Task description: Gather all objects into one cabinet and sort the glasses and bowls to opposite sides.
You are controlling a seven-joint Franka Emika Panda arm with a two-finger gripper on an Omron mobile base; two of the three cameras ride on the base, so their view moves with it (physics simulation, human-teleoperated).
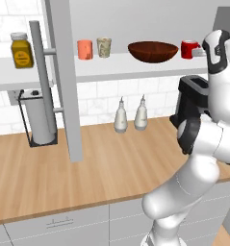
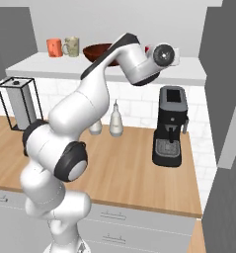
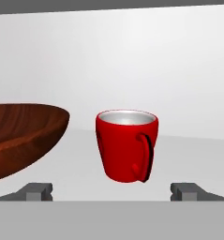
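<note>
Overhead, white shelf board (image 1: 135, 65) — wooden counter (image 1: 111, 163) below.

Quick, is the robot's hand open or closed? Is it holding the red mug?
Gripper: open and holding nothing. Its fingertips stand wide apart in front of the red mug, which sits on the shelf untouched.

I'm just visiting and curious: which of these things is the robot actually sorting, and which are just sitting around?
Part of the job:
salmon-orange cup
beige speckled cup
brown bowl
red mug
cabinet shelf

Just lying about:
yellow jar
two white bottles
coffee machine
paper towel holder
</note>
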